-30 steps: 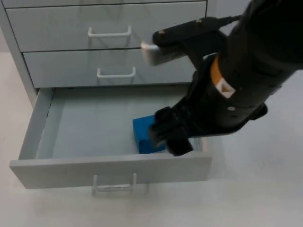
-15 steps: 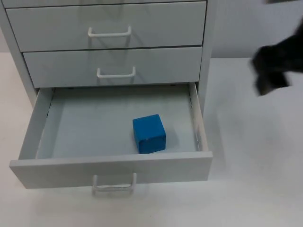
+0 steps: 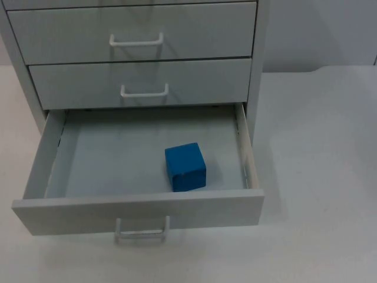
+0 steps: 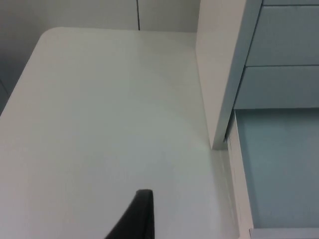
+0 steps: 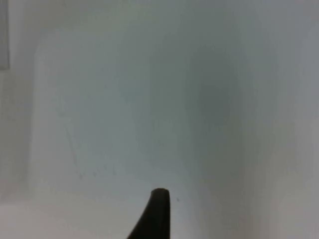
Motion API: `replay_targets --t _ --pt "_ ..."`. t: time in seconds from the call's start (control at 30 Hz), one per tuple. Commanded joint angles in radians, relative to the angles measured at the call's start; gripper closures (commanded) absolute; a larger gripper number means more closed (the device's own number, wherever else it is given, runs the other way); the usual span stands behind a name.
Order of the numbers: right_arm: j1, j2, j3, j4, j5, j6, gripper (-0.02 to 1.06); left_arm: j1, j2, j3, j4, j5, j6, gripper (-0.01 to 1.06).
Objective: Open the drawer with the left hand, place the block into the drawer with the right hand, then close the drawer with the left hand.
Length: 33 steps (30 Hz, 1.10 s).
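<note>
The bottom drawer (image 3: 138, 212) of the grey cabinet (image 3: 132, 56) stood pulled out toward the lower edge of the top view, its front panel running across the lower left of the frame with a white handle (image 3: 142, 230) beneath it; the blue block (image 3: 185, 167) sat on the drawer floor, a little right of centre and near the front panel, apart from both side walls; it rested flat, one corner turned slightly toward the camera. Above it, in the upper half of the frame, the two upper drawers were shut, each with its own white handle (image 3: 144, 91); the white table (image 3: 318, 177) spread to the right of the cabinet and met the grey partition wall (image 3: 318, 35) at the upper right.

In the left wrist view a single black fingertip of the left gripper (image 4: 135, 216) hung over bare table beside the cabinet's side wall (image 4: 222, 74), with the open drawer's pale interior (image 4: 276, 169) just past that wall; whether its jaws were released or clenched could not be told. In the right wrist view one black fingertip of the right gripper (image 5: 154, 214) stood before a pale, blurred surface; the state of its jaws could not be told either.
</note>
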Motion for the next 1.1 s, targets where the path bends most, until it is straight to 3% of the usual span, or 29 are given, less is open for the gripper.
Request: replay_targets --t 0.0,0.17,0.27,0.37,1.07 --pt "-0.02 -0.014 0.006 0.012 0.031 -0.033 0.24 0.002 -0.004 0.003 -0.018 -0.005 -0.004 0.0" --pt "-0.02 -0.016 0.008 -0.034 0.042 -0.026 0.24 0.002 -0.004 0.003 -0.022 -0.005 -0.004 0.0" --pt "-0.02 -0.026 0.008 -0.141 0.067 0.068 0.24 0.002 -0.004 0.003 -0.027 -0.003 -0.004 0.0" --pt "-0.02 -0.044 0.021 -0.17 0.071 0.094 0.24 0.002 -0.004 0.003 -0.027 0.007 -0.004 0.0" --pt "-0.015 -0.136 0.065 -0.161 0.014 0.098 0.24 0.002 -0.004 0.032 -0.054 -0.014 0.004 0.01"
